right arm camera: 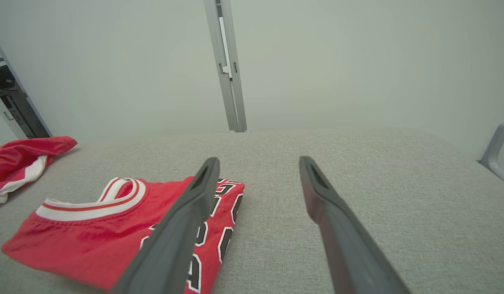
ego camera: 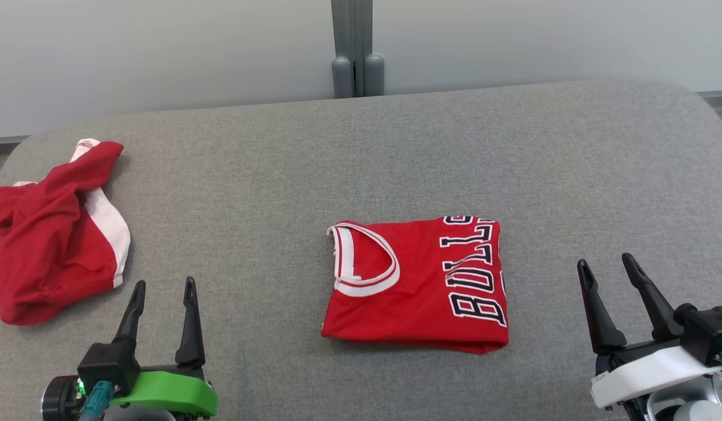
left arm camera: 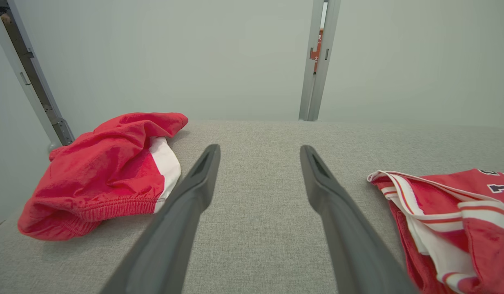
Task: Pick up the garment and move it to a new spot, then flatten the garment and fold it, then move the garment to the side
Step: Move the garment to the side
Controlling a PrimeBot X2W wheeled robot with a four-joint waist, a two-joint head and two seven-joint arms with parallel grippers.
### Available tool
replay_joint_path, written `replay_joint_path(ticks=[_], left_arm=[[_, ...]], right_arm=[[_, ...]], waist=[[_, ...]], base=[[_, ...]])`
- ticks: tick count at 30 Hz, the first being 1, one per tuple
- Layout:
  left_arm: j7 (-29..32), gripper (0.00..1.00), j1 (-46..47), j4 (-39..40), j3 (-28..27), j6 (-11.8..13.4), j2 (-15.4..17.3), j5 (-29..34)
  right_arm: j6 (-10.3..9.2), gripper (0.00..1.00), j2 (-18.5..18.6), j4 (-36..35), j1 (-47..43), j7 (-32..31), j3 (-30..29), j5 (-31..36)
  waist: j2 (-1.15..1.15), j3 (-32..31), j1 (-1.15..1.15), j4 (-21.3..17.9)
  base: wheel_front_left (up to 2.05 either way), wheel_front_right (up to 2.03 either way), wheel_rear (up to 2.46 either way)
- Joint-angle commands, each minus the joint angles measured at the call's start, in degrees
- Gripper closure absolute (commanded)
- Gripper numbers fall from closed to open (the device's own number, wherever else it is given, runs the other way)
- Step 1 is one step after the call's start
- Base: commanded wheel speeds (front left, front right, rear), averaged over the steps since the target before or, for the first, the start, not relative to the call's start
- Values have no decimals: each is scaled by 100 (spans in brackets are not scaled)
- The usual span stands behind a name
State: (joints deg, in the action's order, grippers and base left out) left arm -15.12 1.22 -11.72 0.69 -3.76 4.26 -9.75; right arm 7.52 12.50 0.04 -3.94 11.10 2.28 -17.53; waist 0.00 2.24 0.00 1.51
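Note:
A red jersey garment [ego camera: 419,286] with white neck trim and dark lettering lies folded into a neat rectangle at the middle of the grey fabric surface [ego camera: 361,152]. It also shows at the right in the left wrist view [left arm camera: 452,212] and at the lower left in the right wrist view [right arm camera: 92,228]. A second red and white garment [ego camera: 45,245], crumpled shorts, sits at the far left [left arm camera: 105,175] [right arm camera: 15,161]. My left gripper [ego camera: 165,282] [left arm camera: 259,149] stands open between the two garments, touching neither. My right gripper [ego camera: 605,260] [right arm camera: 258,160] stands open to the right of the jersey, holding nothing.
A pale wall runs behind the surface, with a grey vertical post [ego camera: 356,58] at its middle. The surface's rounded back corners fall away at the far left and far right. Bare grey fabric stretches behind and to the right of the jersey.

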Motion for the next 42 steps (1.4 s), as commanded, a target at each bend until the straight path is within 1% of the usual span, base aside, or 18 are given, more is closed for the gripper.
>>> replay_joint_path(ticks=[1,20,24,28,34,38,42], left_arm=[[7,0,6,-10,6,31,43,-15],[3,0,12,11,60,122,77,-80],[2,0,67,-21,83,140,65,-83],[1,0,126,-42,113,155,46,-90],[0,0,235,-23,175,155,6,-91],[0,0,275,-4,222,179,-27,-95],[0,0,335,5,261,188,-58,-105]], right_arm=[[-7,0,-10,-16,-53,-15,-14,2],[-7,0,40,117,20,-2,6,-89],[-7,0,70,176,187,-62,80,-88],[-7,0,166,314,536,-149,317,-30],[-7,0,260,728,1235,-320,724,57],[-8,0,276,1187,1601,-375,840,53],[-8,0,249,1793,1830,-371,877,10]], waist=[[0,4,0,4],[0,56,0,57],[0,97,0,99],[0,150,0,157],[0,273,0,302],[0,379,0,420],[0,508,0,539]], base=[[0,0,0],[0,0,0],[0,0,0],[0,0,0],[0,0,0],[0,0,0],[0,0,0]])
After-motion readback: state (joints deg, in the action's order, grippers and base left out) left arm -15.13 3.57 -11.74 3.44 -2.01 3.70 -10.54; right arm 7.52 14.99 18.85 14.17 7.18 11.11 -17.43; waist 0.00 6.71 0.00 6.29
